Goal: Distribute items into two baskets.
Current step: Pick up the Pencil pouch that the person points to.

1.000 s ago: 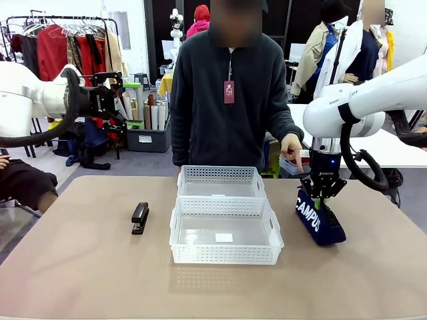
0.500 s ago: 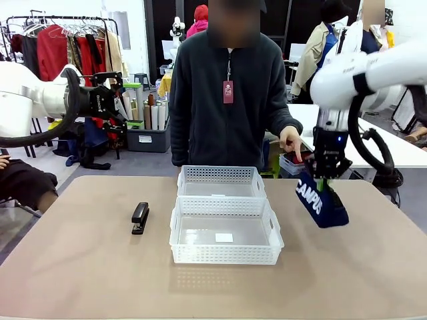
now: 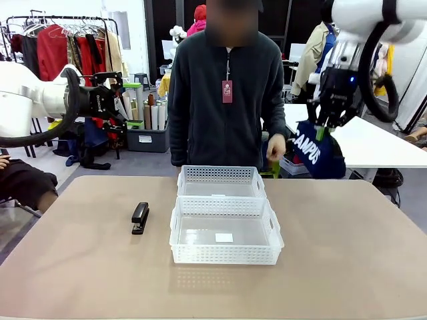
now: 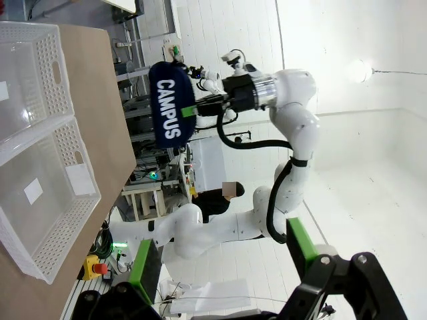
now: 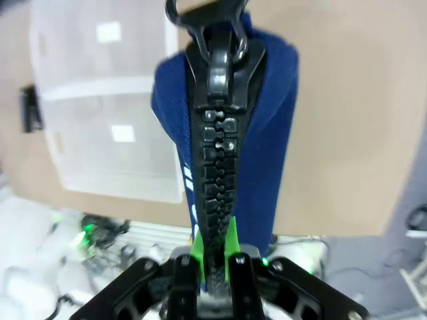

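Observation:
My right gripper (image 3: 325, 129) is shut on the navy "CAMPUS" pouch (image 3: 312, 153), which hangs high above the table's far right corner. In the right wrist view the pouch (image 5: 223, 147) hangs zip-side toward the camera from the right gripper (image 5: 217, 257). The black stapler (image 3: 140, 218) lies on the table left of the baskets. The larger basket (image 3: 225, 254), with a white label on its floor, stands at the middle, and the smaller basket (image 3: 220, 175) touches it behind. Both hold nothing. My left gripper (image 3: 112, 100) is open, raised off the table's left side.
A person in a dark fleece stands at the far edge, one hand (image 3: 274, 148) hanging near the pouch. The left wrist view shows both baskets (image 4: 40, 133), the pouch (image 4: 168, 107) and the open left gripper (image 4: 223, 260). A white table (image 3: 373, 143) stands behind at right.
My right gripper has lifted the pouch off the table's right side, high up and a little toward the far edge. The person's hand has drawn back. The left arm stays still.

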